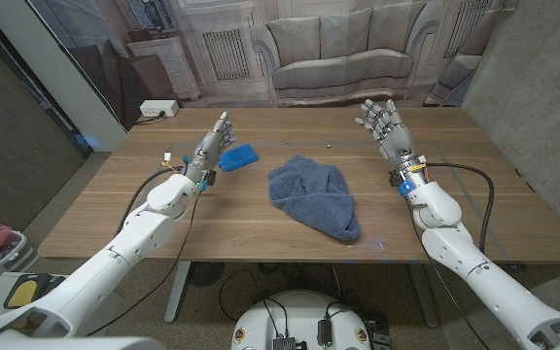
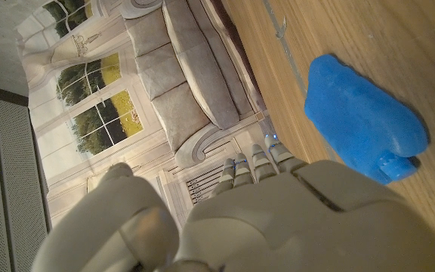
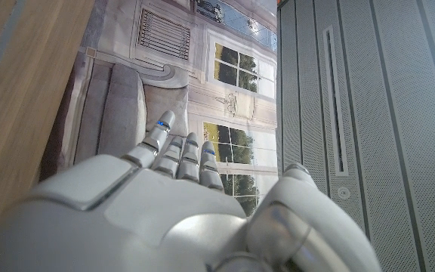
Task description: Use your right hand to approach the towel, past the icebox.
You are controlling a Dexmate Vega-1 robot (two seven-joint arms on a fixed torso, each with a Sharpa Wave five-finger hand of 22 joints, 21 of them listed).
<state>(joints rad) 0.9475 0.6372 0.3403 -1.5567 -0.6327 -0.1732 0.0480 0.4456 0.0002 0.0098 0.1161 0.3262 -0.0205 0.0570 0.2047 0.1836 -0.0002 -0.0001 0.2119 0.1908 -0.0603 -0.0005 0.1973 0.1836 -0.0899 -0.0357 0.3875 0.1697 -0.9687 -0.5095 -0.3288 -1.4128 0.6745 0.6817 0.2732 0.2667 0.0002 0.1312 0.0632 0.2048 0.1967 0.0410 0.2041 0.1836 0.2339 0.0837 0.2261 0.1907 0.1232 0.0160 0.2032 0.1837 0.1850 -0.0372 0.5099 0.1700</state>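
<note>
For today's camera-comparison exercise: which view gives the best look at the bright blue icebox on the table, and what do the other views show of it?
The left wrist view shows the blue icebox best: close, large, its lumpy shape clear on the wood. The head view shows the icebox small, beside the left hand and left of the towel. The right wrist view looks along the right hand toward the backdrop instead.

Printed sofa backdrop (image 1: 343,44) behind wooden table (image 1: 261,228)

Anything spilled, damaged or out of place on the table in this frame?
Nothing spilled or damaged. The blue towel lies crumpled in a heap mid-table rather than folded. The small bright blue icebox sits beside the left hand, across the towel from the right hand, so it is not between that hand and the towel.
</note>
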